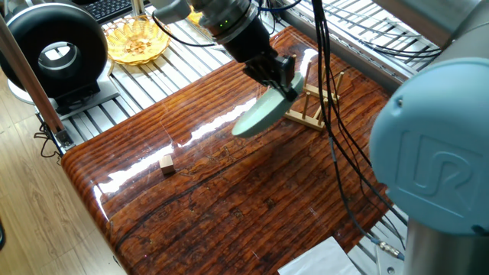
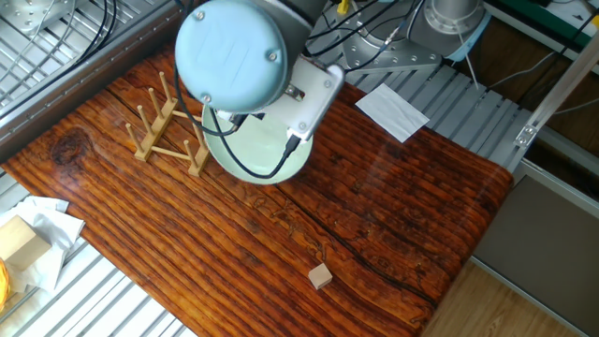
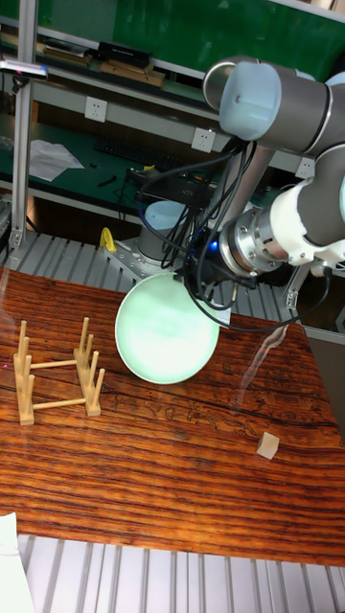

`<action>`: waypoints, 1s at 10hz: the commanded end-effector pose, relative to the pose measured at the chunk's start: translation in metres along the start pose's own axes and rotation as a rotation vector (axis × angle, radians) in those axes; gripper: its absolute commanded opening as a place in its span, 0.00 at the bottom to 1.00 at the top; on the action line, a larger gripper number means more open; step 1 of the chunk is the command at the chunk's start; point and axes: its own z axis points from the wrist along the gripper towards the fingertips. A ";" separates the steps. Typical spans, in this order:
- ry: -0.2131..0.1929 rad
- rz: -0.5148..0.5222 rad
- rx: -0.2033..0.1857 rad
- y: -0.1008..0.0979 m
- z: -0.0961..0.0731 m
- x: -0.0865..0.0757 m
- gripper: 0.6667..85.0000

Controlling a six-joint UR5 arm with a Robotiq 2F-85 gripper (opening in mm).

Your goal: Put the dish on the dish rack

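Observation:
The pale mint-green dish (image 1: 258, 120) hangs tilted on edge above the wooden tabletop, with my gripper (image 1: 285, 79) shut on its upper rim. Right beside it stands the dish rack (image 1: 312, 104), light wood with upright pegs and nothing in its slots. From the tall fixed view, the dish (image 3: 165, 330) faces the camera and sits just right of the dish rack (image 3: 56, 377), with a small gap between them. My arm covers much of the dish (image 2: 267, 157) in the other fixed view, and the rack (image 2: 165, 131) stands to its left.
A small wooden cube (image 1: 166, 163) lies near the table's left front. A yellow wicker basket (image 1: 137, 40) and a black round device (image 1: 53, 52) sit off the table at the back left. White paper (image 2: 391, 109) lies at the near edge. Cables hang over the rack.

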 end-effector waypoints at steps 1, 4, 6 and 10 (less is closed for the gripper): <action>0.018 -0.050 -0.047 0.007 0.004 0.010 0.00; 0.031 -0.063 -0.055 0.006 0.007 0.017 0.00; 0.038 -0.067 -0.064 0.008 0.008 0.021 0.00; 0.025 -0.095 -0.116 0.022 0.009 0.020 0.00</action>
